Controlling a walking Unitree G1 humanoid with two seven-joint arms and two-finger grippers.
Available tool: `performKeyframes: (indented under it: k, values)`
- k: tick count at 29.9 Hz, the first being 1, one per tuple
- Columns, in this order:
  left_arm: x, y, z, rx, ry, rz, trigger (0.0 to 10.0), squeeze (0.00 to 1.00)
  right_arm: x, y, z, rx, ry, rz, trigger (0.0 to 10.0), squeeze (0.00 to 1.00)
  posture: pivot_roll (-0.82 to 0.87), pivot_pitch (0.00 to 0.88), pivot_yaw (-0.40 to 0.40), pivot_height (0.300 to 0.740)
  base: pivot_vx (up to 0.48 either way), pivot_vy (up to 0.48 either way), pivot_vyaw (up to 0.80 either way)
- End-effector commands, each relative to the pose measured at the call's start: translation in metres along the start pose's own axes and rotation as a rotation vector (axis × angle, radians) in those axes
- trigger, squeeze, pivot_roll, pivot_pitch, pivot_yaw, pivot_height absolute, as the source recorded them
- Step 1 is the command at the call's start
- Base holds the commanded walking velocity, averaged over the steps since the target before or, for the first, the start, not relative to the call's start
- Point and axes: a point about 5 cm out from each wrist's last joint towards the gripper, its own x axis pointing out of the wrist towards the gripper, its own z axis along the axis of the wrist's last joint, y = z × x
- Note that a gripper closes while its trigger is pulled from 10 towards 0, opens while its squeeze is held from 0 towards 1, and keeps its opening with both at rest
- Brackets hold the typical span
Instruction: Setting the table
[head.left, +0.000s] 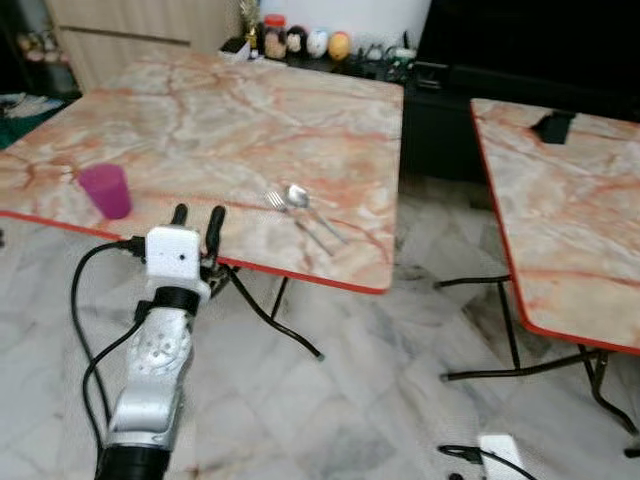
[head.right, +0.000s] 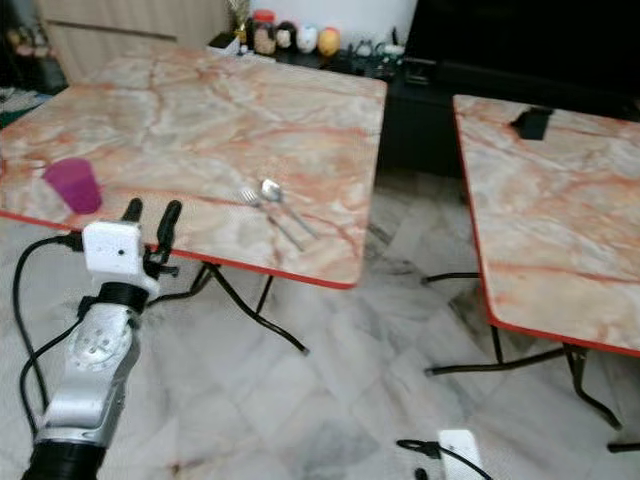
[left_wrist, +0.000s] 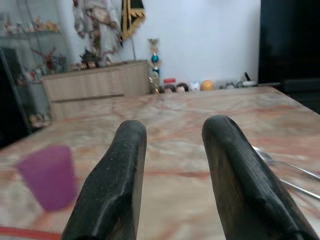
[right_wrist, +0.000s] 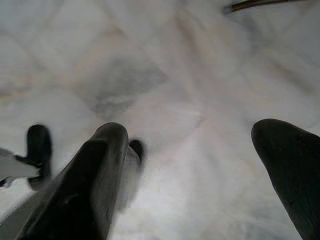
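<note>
A purple cup (head.left: 106, 190) stands near the front left edge of the marble-patterned table (head.left: 230, 110). A fork (head.left: 296, 221) and a spoon (head.left: 312, 208) lie side by side near the table's front right. My left gripper (head.left: 197, 218) is raised at the table's front edge, between cup and cutlery, open with nothing between its fingers (left_wrist: 116, 185). In the left wrist view the cup (left_wrist: 47, 176) and the spoon (left_wrist: 280, 161) flank the fingers. My right gripper (right_wrist: 195, 170) hangs low over the floor, open and empty.
A second marble table (head.left: 570, 200) stands to the right, with a dark object (head.left: 553, 126) on it. A tiled floor gap separates the tables. A black cabinet (head.left: 440, 110) with small jars and figurines (head.left: 300, 42) is behind. Folding table legs (head.left: 270, 310) sit below.
</note>
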Motion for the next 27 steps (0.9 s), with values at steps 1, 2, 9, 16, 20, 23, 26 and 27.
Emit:
performKeyframes:
  k: [1,2,9,16,20,23,26,27]
  values:
    - [0.0009,-0.0063,0.0014,-0.012,-0.001,-0.015,10.0,0.00,-0.0024,-0.0110,-0.0043,-0.002,0.011,-0.030,10.0,0.00,0.11,0.000,-0.075,0.740,0.000,0.480,0.00]
    - [0.0010,-0.0062,0.0015,-0.011,-0.001,-0.015,10.0,0.00,-0.0024,-0.0110,-0.0043,-0.002,0.011,-0.031,10.0,0.00,0.11,0.000,-0.075,0.740,0.000,0.480,0.00]
    - [0.0019,-0.0049,0.0017,-0.008,-0.002,-0.010,10.0,0.00,-0.0022,-0.0107,-0.0036,-0.002,0.010,-0.032,10.0,0.00,0.11,0.000,-0.074,0.740,0.000,0.480,0.00]
    - [0.0025,-0.0048,0.0020,-0.008,-0.003,-0.008,10.0,0.00,-0.0021,-0.0108,-0.0030,0.001,0.008,-0.033,10.0,0.00,0.11,0.000,-0.075,0.740,0.000,0.480,0.00]
    - [0.0026,-0.0040,0.0018,-0.005,-0.002,-0.007,10.0,0.00,-0.0019,-0.0109,-0.0024,-0.003,0.008,-0.034,10.0,0.00,0.11,0.000,-0.076,0.740,0.000,0.480,0.00]
    - [0.0027,-0.0034,0.0020,-0.004,-0.003,-0.005,10.0,0.00,-0.0019,-0.0109,-0.0021,-0.004,0.007,-0.034,10.0,0.00,0.11,0.000,-0.077,0.740,0.000,0.480,0.00]
    - [0.0029,-0.0034,0.0021,-0.005,-0.003,-0.004,10.0,0.00,-0.0019,-0.0110,-0.0019,-0.004,0.007,-0.034,10.0,0.00,0.11,0.000,-0.078,0.740,0.000,0.480,0.00]
    - [0.0029,-0.0034,0.0021,-0.005,-0.003,-0.004,10.0,0.00,-0.0019,-0.0110,-0.0019,-0.004,0.007,-0.034,10.0,0.00,0.11,0.000,-0.078,0.740,0.000,0.480,0.00]
